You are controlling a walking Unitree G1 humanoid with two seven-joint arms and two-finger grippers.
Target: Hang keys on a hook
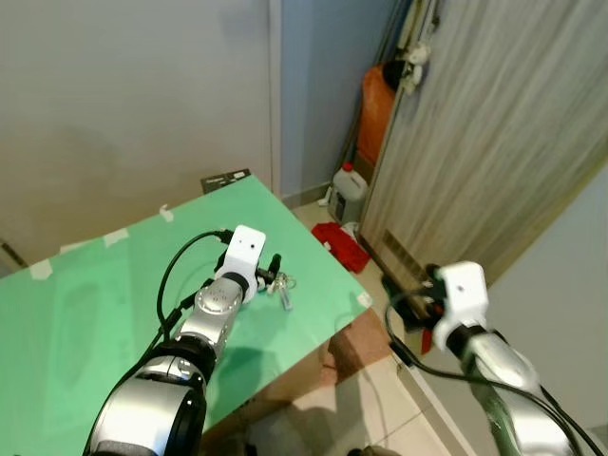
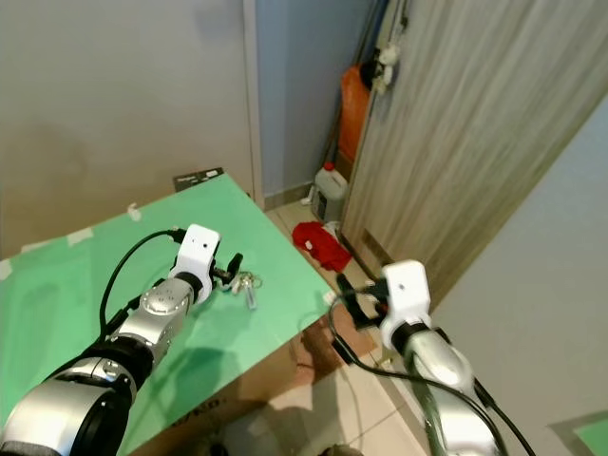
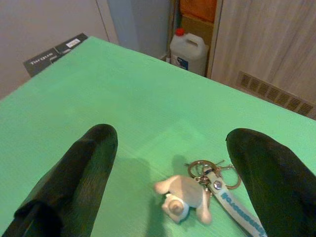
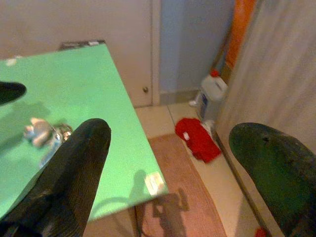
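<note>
Left arm stretched over the green table point(image 1: 114, 285)
Left gripper point(image 3: 173, 163) spread wide above the keys point(image 3: 197, 190); right gripper point(image 4: 173, 163) open, empty, off the table's edge

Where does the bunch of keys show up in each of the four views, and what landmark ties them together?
Left eye view: keys on the green table, just past the left hand.
Right eye view: same spot, keys beside that hand.
Left wrist view: keys between the open fingers, low in the picture.
Right wrist view: keys at the left edge.
Shared landmark: white jug on the floor.
</note>
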